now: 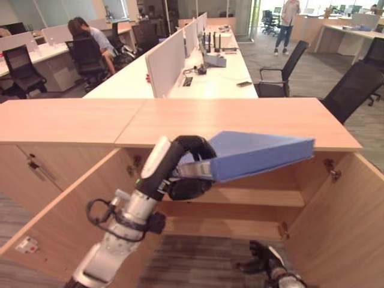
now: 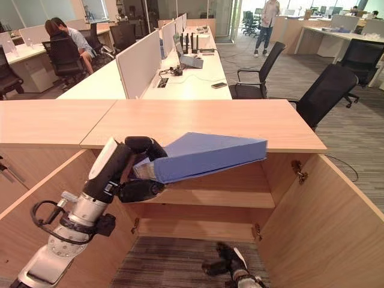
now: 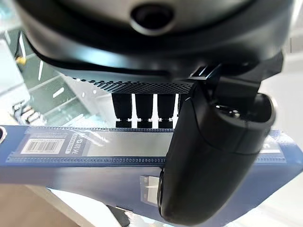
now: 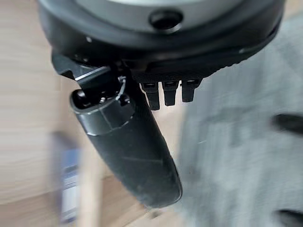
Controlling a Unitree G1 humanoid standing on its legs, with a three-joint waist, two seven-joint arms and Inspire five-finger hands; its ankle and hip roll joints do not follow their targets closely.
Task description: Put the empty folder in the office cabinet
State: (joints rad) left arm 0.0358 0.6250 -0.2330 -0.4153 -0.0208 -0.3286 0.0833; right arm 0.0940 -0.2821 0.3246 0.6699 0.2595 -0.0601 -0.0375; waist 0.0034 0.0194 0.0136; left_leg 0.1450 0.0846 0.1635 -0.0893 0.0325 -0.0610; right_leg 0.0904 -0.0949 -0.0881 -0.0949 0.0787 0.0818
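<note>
My left hand (image 1: pixel 191 173) is shut on the spine end of a blue folder (image 1: pixel 258 153). It holds the folder tilted in the air, in front of the open wooden cabinet (image 1: pixel 228 120) and just below its top. In the left wrist view the thumb (image 3: pixel 213 156) lies across the folder's labelled spine (image 3: pixel 71 146), with the fingers behind it. The folder's far end points right, above the cabinet's inner shelf (image 1: pixel 258 197). My right hand (image 1: pixel 267 259) hangs low near the floor before the cabinet, open and holding nothing.
Both cabinet doors stand open, the left door (image 1: pixel 60 222) and the right door (image 1: pixel 354 216). A closed cabinet (image 1: pixel 36 162) adjoins on the left. Black office chairs (image 1: pixel 354 90) and desks stand behind. Two people sit far left and another stands far back.
</note>
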